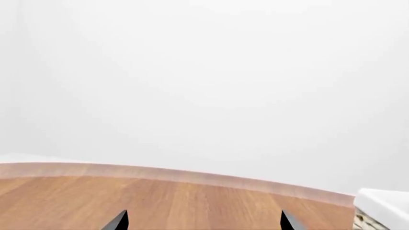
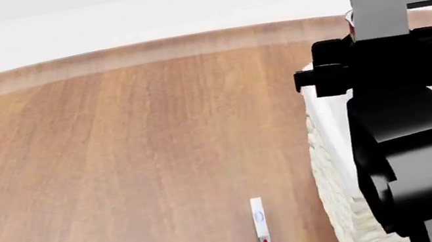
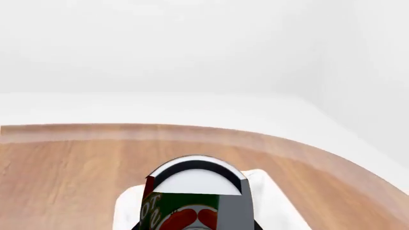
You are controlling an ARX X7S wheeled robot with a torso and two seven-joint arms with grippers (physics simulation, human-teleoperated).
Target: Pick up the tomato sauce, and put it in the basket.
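Right tool grips tomato sauce above basket on wooden table.

In the head view the right arm hides most of the basket, leaving a woven strip at lower right. The right pincer itself is hidden behind its arm. The tomato sauce is cut off by the right wrist view's bottom edge. Only two dark fingertips of the left pincer enter the left wrist view's bottom edge. A small white item on the table is too small to identify.
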